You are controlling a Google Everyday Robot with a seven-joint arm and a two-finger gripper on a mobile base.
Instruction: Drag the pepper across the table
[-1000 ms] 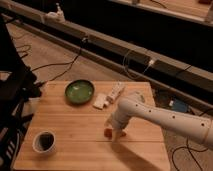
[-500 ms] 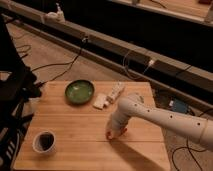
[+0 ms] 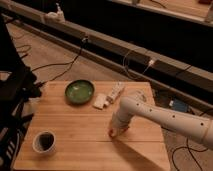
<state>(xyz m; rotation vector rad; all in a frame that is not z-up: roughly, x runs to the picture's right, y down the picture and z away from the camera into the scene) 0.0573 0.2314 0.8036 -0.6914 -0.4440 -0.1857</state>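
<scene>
The bench (image 3: 75,125) is light honey wood, striped by its plank seams. The bowl (image 3: 79,92) is glossy green; the packets (image 3: 101,101) beside it are white. The cup (image 3: 44,141) is white with a dark inside. The pepper (image 3: 111,133) is a red-orange speck at the pale gripper (image 3: 116,131), low over the bench's right-centre. The arm (image 3: 160,116) is off-white. Black cables (image 3: 65,62) cross the grey-brown floor (image 3: 50,50).

Matt, plank-striped: square light wooden butcher-block tabletop (image 3: 75,120). Glossy sheen: round green bowl (image 3: 70,89). Smooth, plastic-looking: white robot arm shell (image 3: 160,116). The gripper (image 3: 116,131) is low at tabletop centre-right, by small red-orange pepper (image 3: 111,133); finish unclear.
</scene>
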